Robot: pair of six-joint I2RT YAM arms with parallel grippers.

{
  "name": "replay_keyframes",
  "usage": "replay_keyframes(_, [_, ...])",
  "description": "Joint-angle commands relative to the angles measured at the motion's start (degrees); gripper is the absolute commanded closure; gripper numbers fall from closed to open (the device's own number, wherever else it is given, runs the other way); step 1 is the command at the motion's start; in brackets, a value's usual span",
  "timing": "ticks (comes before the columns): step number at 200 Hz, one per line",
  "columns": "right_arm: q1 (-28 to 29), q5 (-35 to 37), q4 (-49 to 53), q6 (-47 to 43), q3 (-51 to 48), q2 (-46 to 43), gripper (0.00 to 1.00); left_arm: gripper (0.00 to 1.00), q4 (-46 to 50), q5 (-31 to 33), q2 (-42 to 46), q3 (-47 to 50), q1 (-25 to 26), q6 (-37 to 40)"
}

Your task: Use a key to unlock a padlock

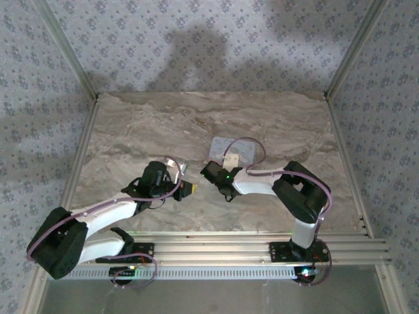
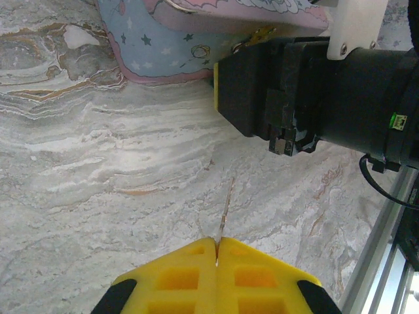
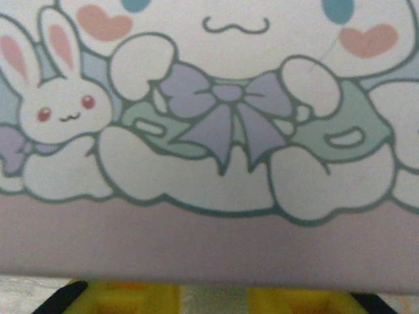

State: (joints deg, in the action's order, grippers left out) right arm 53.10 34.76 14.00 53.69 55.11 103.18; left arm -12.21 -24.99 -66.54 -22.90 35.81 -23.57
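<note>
My left gripper (image 2: 217, 243) is shut on the key (image 2: 226, 204), a thin metal sliver seen edge-on that sticks out ahead of the yellow fingertips, well above the marble. In the top view the left gripper (image 1: 192, 188) sits at the table's middle and points right, toward my right gripper (image 1: 211, 171). The right gripper (image 3: 213, 299) is pressed up against the near edge of the cartoon tin (image 3: 216, 131). Its yellow fingers (image 3: 131, 297) stand a little apart, and the tin's edge covers their tips. The padlock is hidden.
The pale blue tin (image 1: 232, 153) lies flat behind the grippers, and its starred side (image 2: 163, 46) faces the left wrist camera. The right arm's black wrist (image 2: 308, 91) blocks the space to the key's right. An aluminium rail (image 1: 249, 243) runs along the near edge.
</note>
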Motion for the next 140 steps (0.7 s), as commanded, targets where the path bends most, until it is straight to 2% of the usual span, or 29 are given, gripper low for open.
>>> replay_keyframes(1, [-0.4, 1.5, 0.2, -1.5, 0.2, 0.2, 0.77, 1.00, -0.7, 0.0, 0.5, -0.1, 0.6, 0.2])
replay_keyframes(47, [-0.4, -1.9, 1.0, -3.6, 0.0, -2.5, 0.87, 1.00, -0.2, 0.0, 1.4, 0.0, 0.6, 0.5])
replay_keyframes(92, [-0.5, -12.3, 2.6, -6.9, -0.2, -8.0, 0.95, 1.00, -2.6, -2.3, 1.7, 0.5, 0.6, 2.4])
replay_keyframes(140, [-1.9, -21.5, 5.2, -6.6, -0.9, -12.3, 1.00, 1.00, -4.6, -4.4, 1.9, 1.7, 0.7, 4.1])
